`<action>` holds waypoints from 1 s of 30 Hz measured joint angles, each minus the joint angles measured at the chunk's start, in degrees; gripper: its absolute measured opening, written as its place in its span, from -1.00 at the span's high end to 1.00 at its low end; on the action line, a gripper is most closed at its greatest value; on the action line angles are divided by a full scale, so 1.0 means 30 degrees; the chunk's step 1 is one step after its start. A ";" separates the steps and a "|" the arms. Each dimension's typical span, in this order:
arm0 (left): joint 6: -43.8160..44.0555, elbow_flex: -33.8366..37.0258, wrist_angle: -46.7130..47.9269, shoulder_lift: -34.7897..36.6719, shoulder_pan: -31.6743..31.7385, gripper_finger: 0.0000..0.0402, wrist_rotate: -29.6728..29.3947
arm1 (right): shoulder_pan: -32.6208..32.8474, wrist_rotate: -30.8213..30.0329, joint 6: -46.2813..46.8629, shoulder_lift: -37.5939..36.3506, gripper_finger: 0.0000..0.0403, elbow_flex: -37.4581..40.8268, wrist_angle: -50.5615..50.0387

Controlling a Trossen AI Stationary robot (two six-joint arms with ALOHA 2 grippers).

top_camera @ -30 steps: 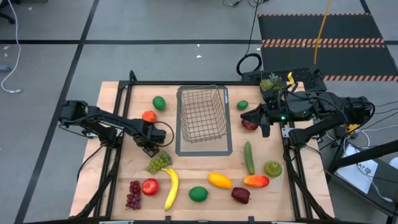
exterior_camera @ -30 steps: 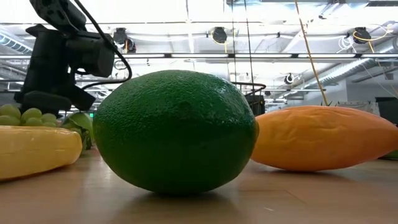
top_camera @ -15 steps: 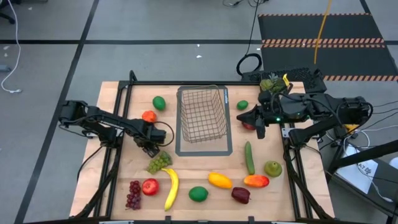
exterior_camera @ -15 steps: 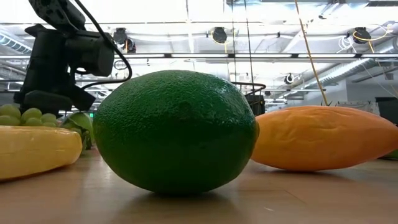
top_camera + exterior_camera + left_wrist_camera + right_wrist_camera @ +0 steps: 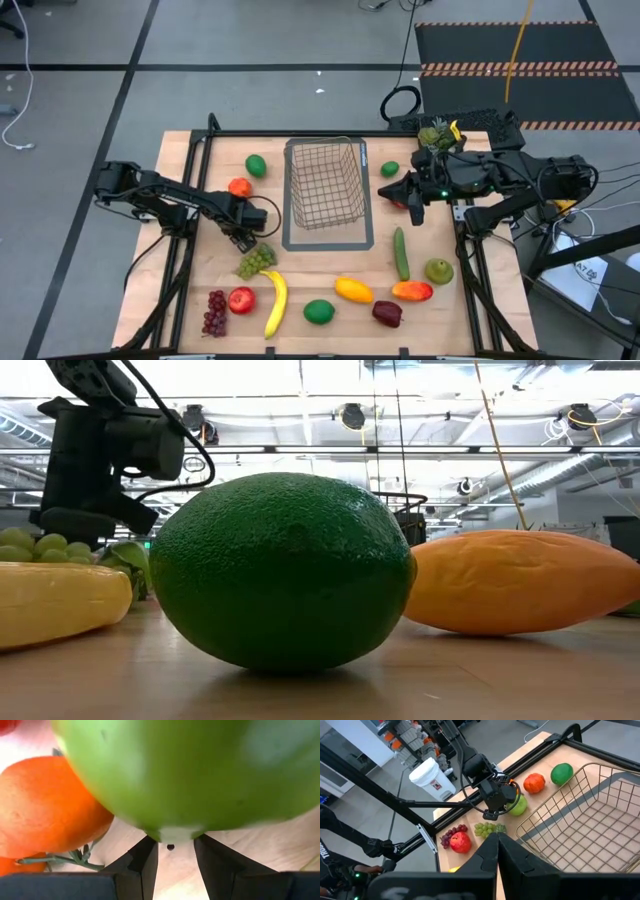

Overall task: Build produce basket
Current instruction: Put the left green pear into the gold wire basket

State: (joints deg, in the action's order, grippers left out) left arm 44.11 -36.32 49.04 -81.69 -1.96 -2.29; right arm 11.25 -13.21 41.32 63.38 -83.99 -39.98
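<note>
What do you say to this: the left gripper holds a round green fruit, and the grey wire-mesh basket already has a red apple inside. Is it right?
Both parts are wrong. The high view shows that the grey wire-mesh basket is empty; nothing lies inside it. The rest is wrong too: the left gripper holds nothing.

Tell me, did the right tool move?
Yes. The right tool moved closer to the basket, away from the table edge.
</note>
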 joint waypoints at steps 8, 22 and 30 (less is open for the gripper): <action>0.0038 0.0000 0.0001 0.0000 0.0007 0.35 -0.0109 | 0.0000 0.0000 -0.0022 -0.0002 1.00 0.0000 0.0319; 0.0013 0.0007 0.0140 0.0000 0.0007 0.35 0.0092 | 0.0044 0.0462 -0.0004 -0.0002 1.00 0.0000 0.0497; -0.0028 0.0015 0.0219 -0.0007 0.0015 0.45 0.0497 | 0.0044 0.0991 0.0000 -0.0002 1.00 0.0000 0.0565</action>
State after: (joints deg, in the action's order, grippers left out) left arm 44.03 -36.27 49.69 -81.71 -1.91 -0.80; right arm 11.38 -10.24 41.32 63.37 -83.99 -38.28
